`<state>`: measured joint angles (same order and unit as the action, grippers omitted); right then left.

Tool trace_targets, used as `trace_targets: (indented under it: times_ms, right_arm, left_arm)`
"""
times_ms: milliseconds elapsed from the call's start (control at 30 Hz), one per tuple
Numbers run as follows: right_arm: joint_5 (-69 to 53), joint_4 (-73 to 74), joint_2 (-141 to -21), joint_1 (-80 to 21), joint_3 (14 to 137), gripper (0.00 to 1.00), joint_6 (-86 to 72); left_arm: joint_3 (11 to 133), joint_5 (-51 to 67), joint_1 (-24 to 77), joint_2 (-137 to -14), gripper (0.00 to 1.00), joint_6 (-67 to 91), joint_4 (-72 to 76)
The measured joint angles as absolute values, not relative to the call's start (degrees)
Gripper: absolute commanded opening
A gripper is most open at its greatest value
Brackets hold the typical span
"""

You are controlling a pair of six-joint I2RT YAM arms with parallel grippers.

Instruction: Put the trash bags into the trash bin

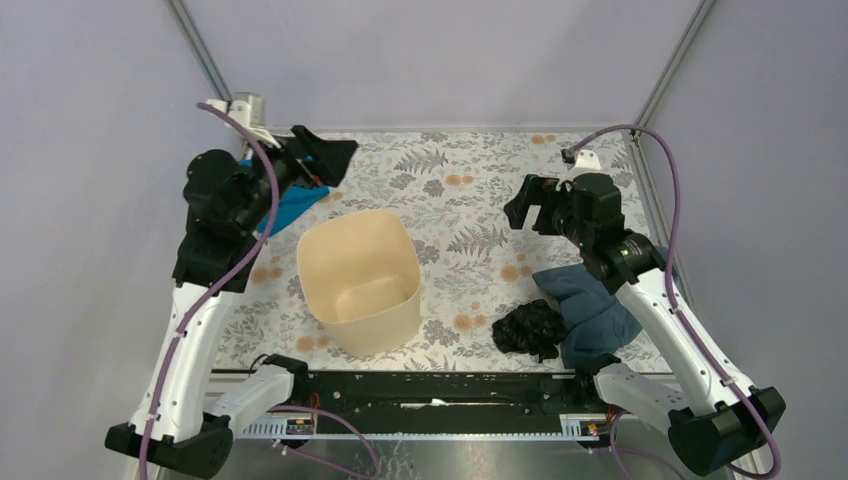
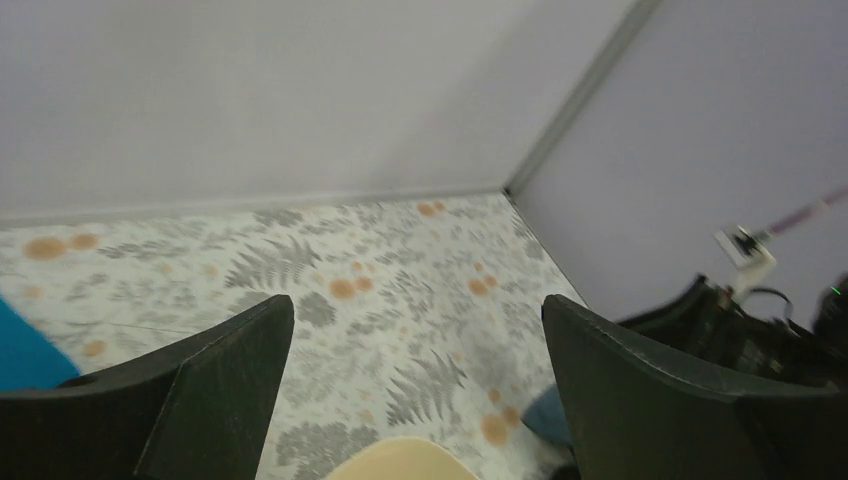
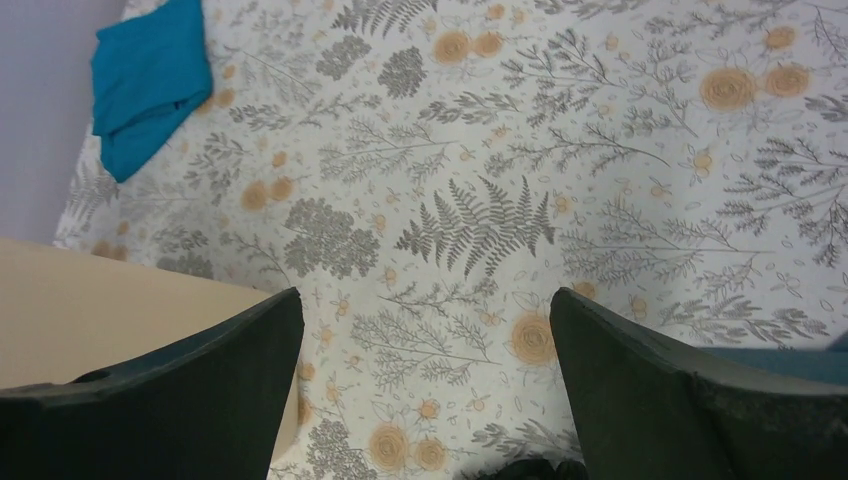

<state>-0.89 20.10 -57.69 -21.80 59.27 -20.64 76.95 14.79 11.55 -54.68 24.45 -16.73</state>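
trash bag (image 1: pixel 530 328) lies crumpled right of the trash bin (image 1: pixel 360 280) — left fingers (image 2: pixel 215 400) and right fingers (image 3: pixel 640 390) both spread, empty.

The overhead feed reaches me bright and even, lit softly from above. There is no glare on the pale lilac walls (image 1: pixel 450 60), only faint soft-edged shadows around the cream plastic bin (image 1: pixel 372 330) on the floral-print counter (image 1: pixel 470 190), and small glints on the crumpled glossy black plastic bag (image 1: pixel 530 328). The left wrist feed comes through soft and smeared, its leaf print blurred. The right wrist feed is crisper on the print, though in both wrist feeds the black jaws, close to the lens, read as dark, near-featureless shapes.
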Motion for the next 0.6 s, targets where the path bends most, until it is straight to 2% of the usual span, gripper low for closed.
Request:
trace_targets:
  times_ms: [267, 600]
  right_arm:
    - [3.57, 25.54, -60.71, -24.10, 59.13, 1.00, -20.23]
    - [-0.12, 35.57, -53.41, -24.51, 51.66, 1.00, -25.39]
  left_arm:
    - [76.69, 10.04, 28.29, -57.04, 0.99, 20.62, -17.50]
    - [70.89, 6.81, 30.48, -57.39, 0.99, 16.49, -16.58]
